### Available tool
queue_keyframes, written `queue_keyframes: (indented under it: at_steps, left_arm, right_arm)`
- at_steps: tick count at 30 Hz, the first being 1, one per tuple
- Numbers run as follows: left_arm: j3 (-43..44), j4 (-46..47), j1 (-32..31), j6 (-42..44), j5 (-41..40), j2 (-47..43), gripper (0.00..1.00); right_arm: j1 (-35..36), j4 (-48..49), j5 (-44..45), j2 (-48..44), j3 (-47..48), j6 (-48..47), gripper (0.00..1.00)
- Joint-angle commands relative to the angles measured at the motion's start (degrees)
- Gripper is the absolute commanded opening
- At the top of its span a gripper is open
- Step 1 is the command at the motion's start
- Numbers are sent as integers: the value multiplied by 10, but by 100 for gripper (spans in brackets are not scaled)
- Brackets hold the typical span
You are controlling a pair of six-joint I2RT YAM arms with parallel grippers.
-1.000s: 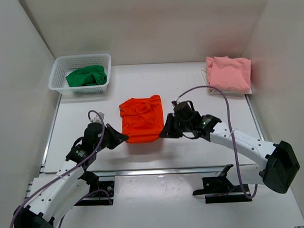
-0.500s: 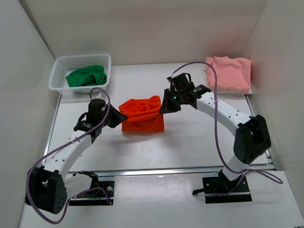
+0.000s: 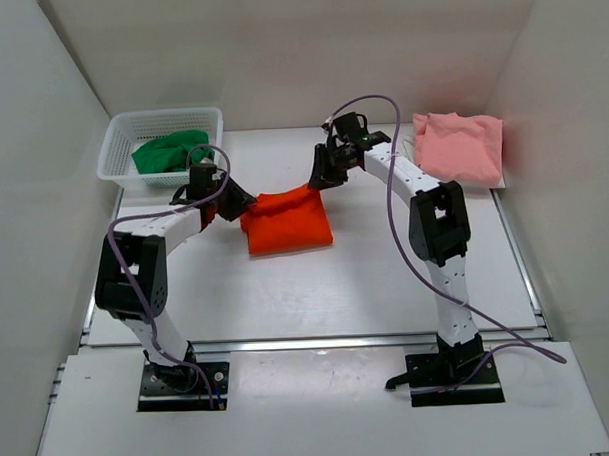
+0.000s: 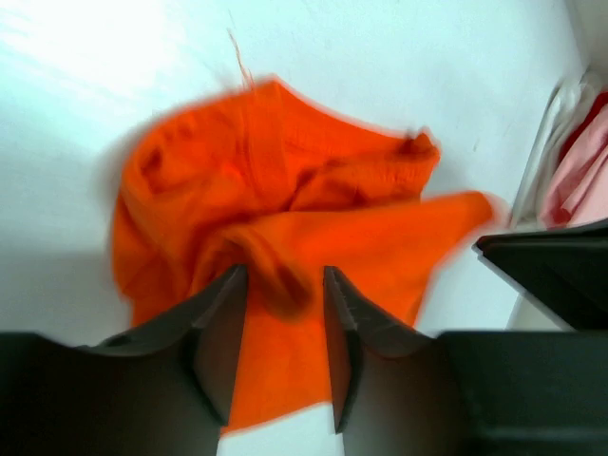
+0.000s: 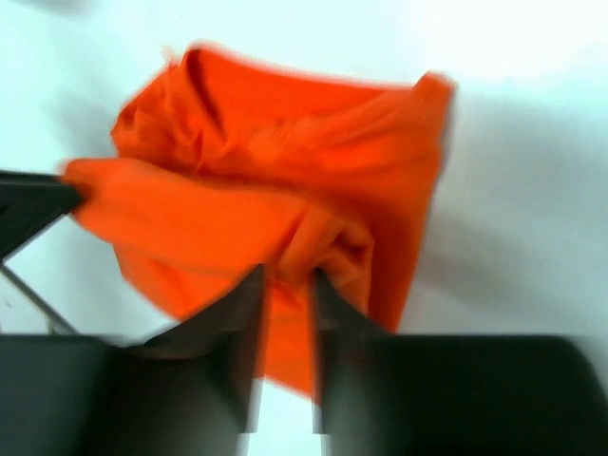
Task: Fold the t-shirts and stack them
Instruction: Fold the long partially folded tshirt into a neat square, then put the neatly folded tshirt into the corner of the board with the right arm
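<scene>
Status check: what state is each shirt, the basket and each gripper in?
orange-red t-shirt: part folded, far edge being released at both corners.
pink t-shirt: folded, lying at far right.
white mesh basket: upright, green t-shirt inside.
green t-shirt: crumpled, unfolded.
left gripper: letting go of the orange-red t-shirt.
right gripper: letting go of the orange-red t-shirt.

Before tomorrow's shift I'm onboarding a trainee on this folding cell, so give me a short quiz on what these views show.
1. True or false: the green t-shirt lies inside the white basket.
2. What are the left gripper and right gripper both letting go of? A) the pink one B) orange-red t-shirt C) basket rim
3. Fill in: the pink t-shirt lies at the far ___ corner of the table.
Key: 1 true; 2 B; 3 right.
</scene>
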Motion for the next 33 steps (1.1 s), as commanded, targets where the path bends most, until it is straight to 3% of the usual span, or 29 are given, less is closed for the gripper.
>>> queue_keyframes:
  at_steps: [1,3,4,5,9,13,14,15,16,17,18,19,20,21,22,28,30,33]
  left_arm:
    - [49,71,34,-27,15,38,53]
    - [44,124,45,-63,23,39,65]
    - [37,164,50,-84,24,30,94]
    - [32,192,52,-91,23,20,99]
    - [76,194,34,-43,73,21,98]
    - [74,235,3,-15,152,14,99]
    - [75,220,-10,-2,154,10,93]
    - [78,213,-20,19,167,19,73]
    - [82,199,-23,27,170,22,64]
    - [88,163,-33,45,165,31,48]
    - [94,130,-38,67,169,42,17]
    - [97,85,-38,89,162,49,2]
    - [100,62,-43,101,133,54,2]
    - [95,28,-49,129,112,55,19]
    - [87,-5,-56,153,65,50,52]
    - [104,-103,-91,225,-58,111,42]
    - [153,-153,-90,229,-51,163,42]
    - [167,-196,-86,222,-28,210,37]
  right_arm:
    - [-28,36,-24,47,69,-23,30]
    - [-34,100,-27,45,68,-16,47]
    - [-36,123,-27,42,57,-15,49]
    - [-42,144,-17,35,42,-11,53]
    - [-50,129,-4,21,28,-23,60]
    - [-51,156,-12,-26,-81,-20,59]
    - [-52,172,-10,-34,-117,-17,60]
    - [-51,176,-6,-54,-151,-14,60]
    - [-49,183,-4,-70,-167,-14,60]
    - [-49,181,1,-70,-185,-13,60]
    - [-48,177,1,-80,-197,-13,59]
    - [-45,172,4,-83,-207,-16,60]
    - [-44,162,10,-92,-210,-17,59]
    - [-40,159,18,-91,-220,-23,60]
    - [-36,158,24,-99,-232,-25,61]
    - [-28,202,5,-107,-279,1,75]
    - [-20,203,-7,-81,-266,12,88]
    - [-17,199,-34,-44,-230,25,93]
